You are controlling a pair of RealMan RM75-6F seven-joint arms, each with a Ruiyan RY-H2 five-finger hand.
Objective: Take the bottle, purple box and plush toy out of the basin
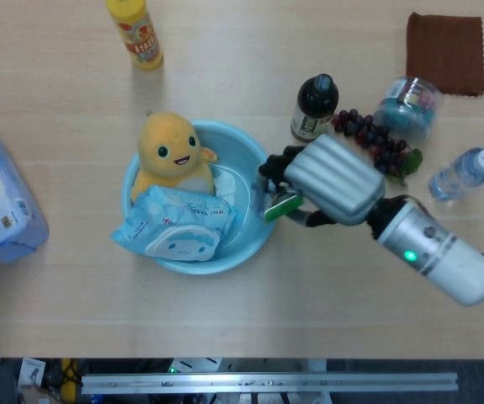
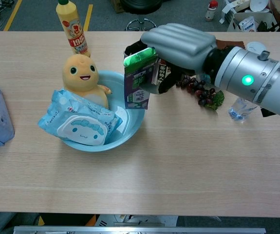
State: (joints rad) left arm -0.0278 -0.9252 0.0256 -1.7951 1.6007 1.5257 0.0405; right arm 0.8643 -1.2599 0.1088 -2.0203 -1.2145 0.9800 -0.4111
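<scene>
right hand (image 2: 171,51) clamped round the middle of the purple box (image 2: 138,83) from its right side, box hanging upright in the fingers, over the basin's (image 2: 130,127) right rim and seemingly clear of it. looks like a light, stiff carton, probably glossy, so likely to twist or slip if pinched only at the green cap end; grip across the flat sides seems the safer bet, squeezing gently so the walls don't dent

plush toy (image 2: 81,78) sitting in the basin left of the hand, soft and light by the look of it, should tolerate a loose grab round the body or head. blue wipes pack (image 2: 79,124) leaning in front of it, part over the toy's lower half, so going in from above seems easier

dark bottle (image 1: 313,108) standing on the table just behind the hand, outside the basin; rigid and maybe slick, best taken round the middle if needed at all

chest view gives the whole box face and shows how it hangs. head view hides nearly all of the box, only a green sliver (image 1: 282,205) visible, but shows the bottle plainly, which the chest view mostly blocks. left hand nowhere in either view
</scene>
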